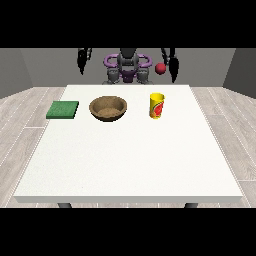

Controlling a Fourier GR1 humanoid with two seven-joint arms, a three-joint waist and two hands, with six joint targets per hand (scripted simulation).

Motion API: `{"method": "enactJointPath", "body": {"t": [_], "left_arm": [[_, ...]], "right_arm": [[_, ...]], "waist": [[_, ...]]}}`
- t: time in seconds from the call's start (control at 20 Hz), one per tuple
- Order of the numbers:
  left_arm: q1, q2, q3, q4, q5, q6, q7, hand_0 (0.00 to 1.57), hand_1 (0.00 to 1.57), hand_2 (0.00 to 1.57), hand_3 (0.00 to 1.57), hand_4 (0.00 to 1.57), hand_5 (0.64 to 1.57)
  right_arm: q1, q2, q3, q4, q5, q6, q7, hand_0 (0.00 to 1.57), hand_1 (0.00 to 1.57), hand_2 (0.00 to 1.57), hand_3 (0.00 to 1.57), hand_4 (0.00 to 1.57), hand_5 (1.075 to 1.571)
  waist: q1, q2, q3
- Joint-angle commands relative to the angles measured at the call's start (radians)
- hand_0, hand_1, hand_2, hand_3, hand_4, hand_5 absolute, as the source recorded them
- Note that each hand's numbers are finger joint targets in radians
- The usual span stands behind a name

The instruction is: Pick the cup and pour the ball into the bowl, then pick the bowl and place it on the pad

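My hand at the view's right (173, 62) hangs in the upper right of the frame, behind the far edge of the table (125, 170). My other hand at the view's left (83, 59) hangs the same way in the upper left. That other hand holds nothing, but both are too small for me to tell whether they are spread or closed.

The yellow cup (156, 105) stands upright right of centre, near the back of the table. The red ball (160, 68) shows above and behind the cup, just beside my hand at the view's right, not inside the cup; I cannot tell what it rests on, if anything. The brown bowl (108, 108) sits a little left of centre with nothing in it. The green pad (63, 109) lies flat further left, near the bowl but apart from it.

As I judge it, nothing is done yet. The cup is not lifted, the ball is not in the bowl, and the bowl is not on the pad. Every step is left.
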Motion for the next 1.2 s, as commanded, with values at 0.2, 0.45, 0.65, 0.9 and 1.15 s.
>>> {"method": "enactJointPath", "body": {"t": [0.2,0.45,0.65,0.9,1.15], "left_arm": [[-0.024,0.038,0.001,-0.108,0.007,-0.011,0.083,0.0,0.0,0.0,0.0,0.0,1.535],[-0.122,-0.067,0.018,-0.214,0.208,0.001,0.277,0.0,0.0,0.0,0.0,0.0,1.537],[-0.104,-0.077,0.014,-0.283,0.277,0.025,0.417,0.0,0.0,0.0,0.0,0.0,1.546],[-0.081,-0.024,0.028,-0.3,0.269,-0.056,0.293,0.0,0.0,0.0,0.0,0.0,1.529],[-0.341,-0.01,0.079,-0.217,0.208,0.001,0.221,0.0,0.0,0.0,0.0,0.0,1.512]], "right_arm": [[-0.013,-0.052,-0.018,-0.091,-0.008,0.015,0.097,0.0,0.0,0.0,0.31,1.06,1.571],[-0.108,0.113,0.141,-0.21,-0.086,-0.127,0.313,0.0,0.0,0.0,0.0,0.85,1.57],[-0.095,0.115,0.352,-0.197,-0.062,-0.395,0.43,0.0,0.0,0.0,0.0,0.68,1.569],[-0.283,0.116,0.469,-0.256,0.029,-0.516,0.529,0.0,0.0,0.0,0.0,0.42,1.571],[-0.438,0.108,0.363,-0.213,0.054,-0.419,0.432,0.0,0.0,0.0,0.0,0.0,1.57]], "waist": [[-0.01,-0.25,0.0513],[0.015,-0.465,0.0584],[0.081,-0.481,0.0603],[0.009,-0.308,0.0599],[-0.059,-0.05,0.0608]]}}
